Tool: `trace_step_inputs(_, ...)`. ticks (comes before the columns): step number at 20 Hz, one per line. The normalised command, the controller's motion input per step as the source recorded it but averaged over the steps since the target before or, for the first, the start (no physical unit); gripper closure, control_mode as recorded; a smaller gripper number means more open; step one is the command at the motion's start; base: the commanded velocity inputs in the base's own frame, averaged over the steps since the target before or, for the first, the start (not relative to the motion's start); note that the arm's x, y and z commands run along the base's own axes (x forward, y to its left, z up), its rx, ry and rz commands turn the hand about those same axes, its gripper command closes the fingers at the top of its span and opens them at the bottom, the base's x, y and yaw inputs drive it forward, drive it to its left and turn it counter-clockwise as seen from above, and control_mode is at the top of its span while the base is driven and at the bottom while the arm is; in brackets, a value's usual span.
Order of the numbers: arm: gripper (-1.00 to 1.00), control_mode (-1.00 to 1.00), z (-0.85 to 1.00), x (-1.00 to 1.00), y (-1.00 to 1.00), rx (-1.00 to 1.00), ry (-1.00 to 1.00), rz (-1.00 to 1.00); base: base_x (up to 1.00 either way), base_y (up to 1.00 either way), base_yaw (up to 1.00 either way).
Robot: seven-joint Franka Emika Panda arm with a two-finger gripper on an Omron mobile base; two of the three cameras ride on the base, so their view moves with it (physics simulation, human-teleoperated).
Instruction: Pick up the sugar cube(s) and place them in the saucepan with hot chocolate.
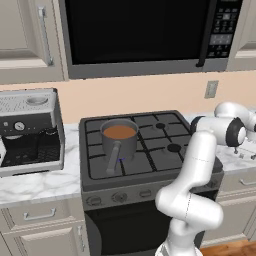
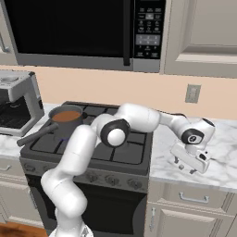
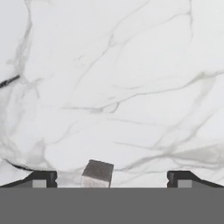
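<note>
I am holding the end effector (image 3: pixel 112 179) wide open just above the marble table (image 3: pixel 131 87); the sugar cube (image 3: pixel 97 173) is lying between its fingertips, nearer the left one.

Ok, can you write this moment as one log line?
gripper: open, low over marble counter | sugar cube: between fingertips, ungrasped | saucepan with hot chocolate: on stove
</note>
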Motion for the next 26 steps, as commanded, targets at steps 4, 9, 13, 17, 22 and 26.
trace_step_inputs(4, -1.0, -1.0, -0.08, 0.0, 0.14, 0.0, 0.01, 0.0, 0.0, 0.0, 0.0)
trace_step_inputs(9, -1.0, -1.0, -0.11, 0.0, 0.12, 0.0, 0.01, 0.0, 0.0, 0.0, 0.0)
trace_step_inputs(13, -1.0, -1.0, -0.15, 0.0, 0.1, 0.0, 0.0, 0.0, 0.0, 0.0, 0.0)
trace_step_inputs(17, -1.0, -1.0, -0.13, 0.0, 0.09, 0.0, 0.0, 0.0, 0.0, 0.0, 0.0)
trace_step_inputs(22, -1.0, -1.0, -0.02, 0.01, 0.03, 0.0, 0.0, 0.0, 0.0, 0.0, 0.0)
trace_step_inputs(26, -1.0, -1.0, -0.03, 0.0, 0.15, 0.0, 0.0, 0.0, 0.0, 0.0, 0.0)
